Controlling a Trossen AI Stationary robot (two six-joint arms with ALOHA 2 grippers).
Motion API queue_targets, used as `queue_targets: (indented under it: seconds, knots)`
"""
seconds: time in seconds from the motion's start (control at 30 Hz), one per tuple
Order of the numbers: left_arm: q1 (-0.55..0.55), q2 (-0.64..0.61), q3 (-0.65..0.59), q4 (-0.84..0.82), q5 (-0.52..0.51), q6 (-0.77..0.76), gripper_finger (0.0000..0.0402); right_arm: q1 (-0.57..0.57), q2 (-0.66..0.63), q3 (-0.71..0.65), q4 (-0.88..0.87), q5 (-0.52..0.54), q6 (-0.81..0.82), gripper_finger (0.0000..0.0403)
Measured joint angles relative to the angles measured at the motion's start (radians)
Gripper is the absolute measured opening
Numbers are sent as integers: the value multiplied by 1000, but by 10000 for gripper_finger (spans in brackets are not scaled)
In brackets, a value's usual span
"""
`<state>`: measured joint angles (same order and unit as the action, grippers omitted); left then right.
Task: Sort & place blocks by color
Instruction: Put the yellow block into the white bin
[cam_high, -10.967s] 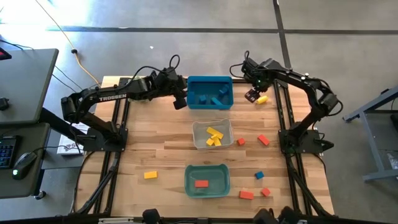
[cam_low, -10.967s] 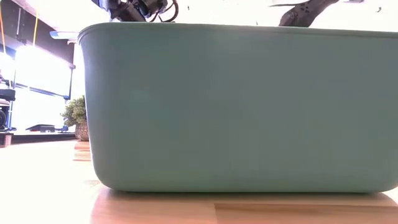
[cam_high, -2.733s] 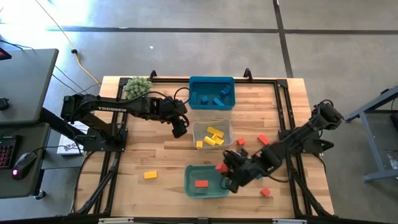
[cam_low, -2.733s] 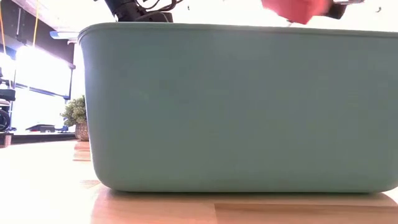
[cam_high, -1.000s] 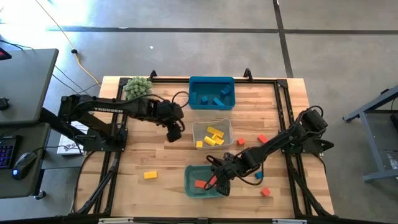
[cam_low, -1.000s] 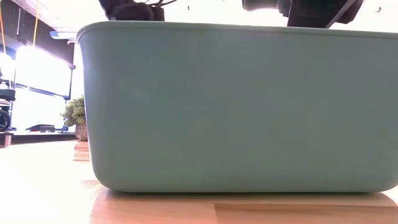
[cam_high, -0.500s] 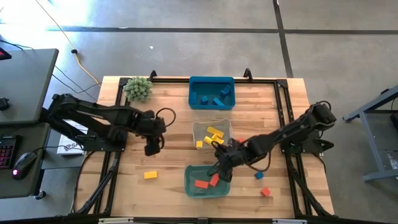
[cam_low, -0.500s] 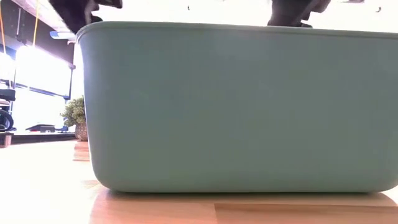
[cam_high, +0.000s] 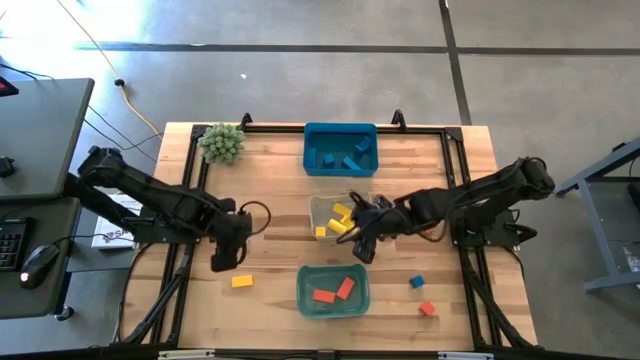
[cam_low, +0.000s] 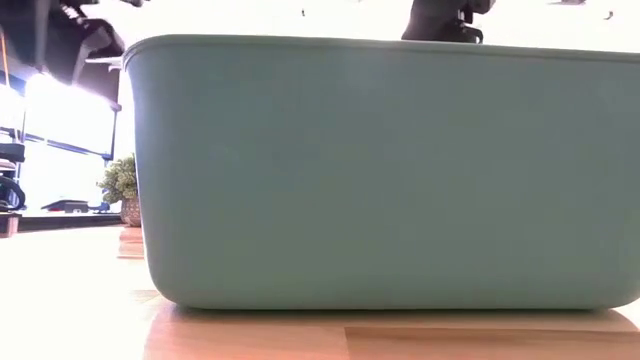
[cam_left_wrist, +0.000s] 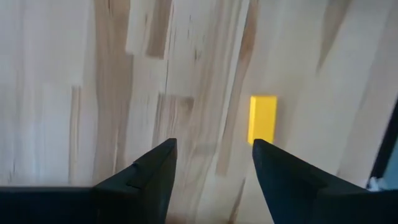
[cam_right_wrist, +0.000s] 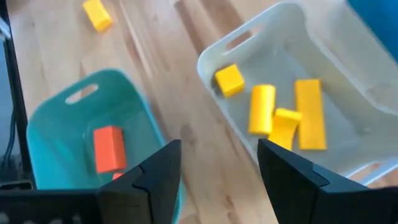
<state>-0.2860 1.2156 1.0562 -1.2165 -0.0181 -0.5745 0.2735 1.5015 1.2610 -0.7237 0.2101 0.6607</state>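
A yellow block (cam_high: 242, 282) lies flat on the bare wood, and my left gripper (cam_high: 222, 260) hovers just beside it toward the far-left, open; the left wrist view shows the yellow block (cam_left_wrist: 262, 118) ahead of the open left gripper (cam_left_wrist: 214, 146). My right gripper (cam_high: 360, 243) is open between the teal bin (cam_high: 305, 290) and the clear bin (cam_high: 316, 203). Two red blocks (cam_high: 322, 295) lie in the teal bin. Several yellow blocks (cam_right_wrist: 273, 112) lie in the clear bin (cam_right_wrist: 211, 59). Blue blocks (cam_high: 342, 158) sit in the blue bin (cam_high: 310, 135).
A blue block (cam_high: 416, 283) and a red block (cam_high: 427, 309) lie loose near the table's right near corner. A green spiky plant ball (cam_high: 222, 142) sits at the far left. The teal bin's wall (cam_low: 380, 170) fills the low view. Bare wood lies around the loose yellow block.
My right gripper has pulled out of the teal bin and moved toward the far edge, to the clear bin's near side; the red block it carried now lies free beside the first one. My left gripper has swept toward the table's near left, arriving close to the loose yellow block.
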Motion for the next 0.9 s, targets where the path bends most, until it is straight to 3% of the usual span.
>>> queue_targets:
  seconds: [0.3,0.7,0.9]
  knots:
    - [-63,0,-168,117,20,-76,251,-52,-34,0,1,26,-53,196]
    - [-171,22,-291,364,30,-235,248,-102,-33,0,0,26,-124,196]
    - [-225,84,-293,406,31,-264,247,-131,-33,0,-9,26,-131,196]
